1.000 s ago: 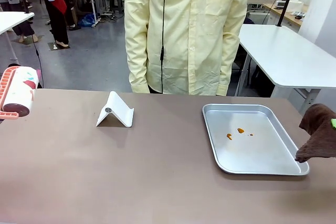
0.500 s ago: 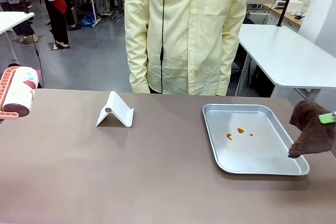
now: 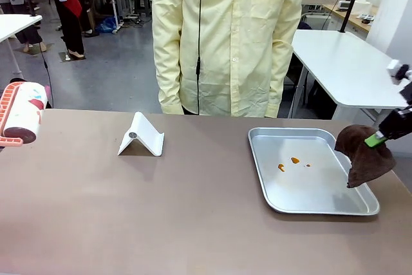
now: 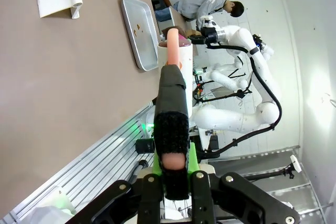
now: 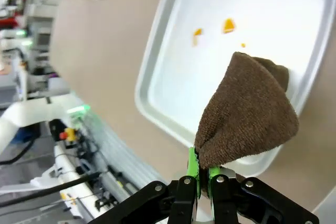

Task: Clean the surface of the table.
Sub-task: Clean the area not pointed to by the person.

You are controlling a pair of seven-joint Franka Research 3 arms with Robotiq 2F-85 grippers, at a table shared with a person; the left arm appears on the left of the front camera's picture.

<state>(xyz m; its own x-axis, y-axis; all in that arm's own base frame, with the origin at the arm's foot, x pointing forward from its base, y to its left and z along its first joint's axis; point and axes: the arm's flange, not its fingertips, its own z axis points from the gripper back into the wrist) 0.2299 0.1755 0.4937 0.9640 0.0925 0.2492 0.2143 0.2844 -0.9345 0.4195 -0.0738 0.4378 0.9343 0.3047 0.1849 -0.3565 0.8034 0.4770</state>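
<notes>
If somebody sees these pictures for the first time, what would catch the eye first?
Most striking is the brown cloth hanging from the shut right gripper over the right side of the silver tray, which holds a few orange crumbs. Next comes the person in a pale yellow shirt standing at the far side of the table. At the table's left edge, the left gripper clamps a lint roller.

The right end effector [image 3: 376, 138] hangs raised, fingers pinched closed; the left end effector [image 4: 172, 167] is clamped closed too.
</notes>
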